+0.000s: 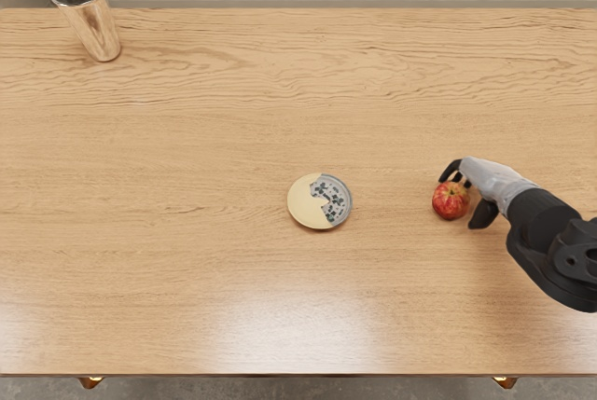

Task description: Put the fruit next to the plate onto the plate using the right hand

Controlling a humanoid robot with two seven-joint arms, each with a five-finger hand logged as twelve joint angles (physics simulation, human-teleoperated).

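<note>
— Pale wood-grain tabletop (pixel 187 260) fills the head view, with a grey strip of wall behind it. How far along is my run?

— Early, I judge. The apple (pixel 451 200) rests on the wood, well to the right of the small patterned plate (pixel 298 202), which carries nothing. Grasp, lift and transfer all remain.

— And my right hand (pixel 492 184)?

— It sits just beside the apple, on its right. The fingers (pixel 452 172) are spread and arc over the apple's far side; the thumb (pixel 483 215) hangs clear of it. I read that as open and bracketing the apple, not gripping it.

— What can I not make out?

— Whether any fingertip already touches the apple's skin, since that side is hidden. The right forearm is cut off at the picture's edge, and the left arm is out of view. The plate's dark motif is too small to read. The metal cup (pixel 89 18) stands far off in the left corner, uninvolved.
</note>
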